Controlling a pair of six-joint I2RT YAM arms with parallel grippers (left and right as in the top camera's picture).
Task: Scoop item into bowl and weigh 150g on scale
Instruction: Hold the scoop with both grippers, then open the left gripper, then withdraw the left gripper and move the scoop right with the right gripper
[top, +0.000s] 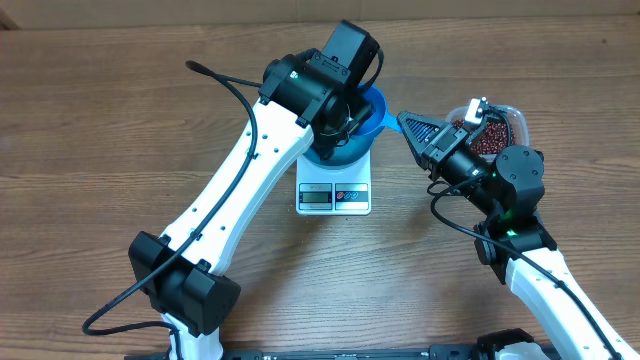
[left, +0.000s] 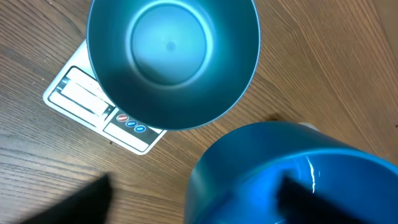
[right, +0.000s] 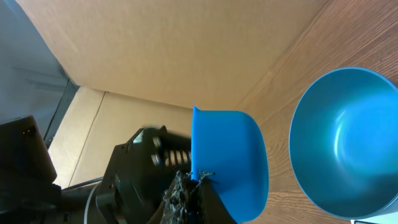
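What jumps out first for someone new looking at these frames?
The bright-blue bowl, empty, sits on the white scale at table centre, with the left arm reaching over it. Next comes the small blue scoop, gripped in the right hand just beside the bowl's rim. The red-brown beans lie in a clear tub further right.

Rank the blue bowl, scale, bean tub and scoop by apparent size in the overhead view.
1. bowl, though the left arm hides much of it.
2. scale and tub: they look alike, so unranked.
3. scoop, smallest, only partly showing.
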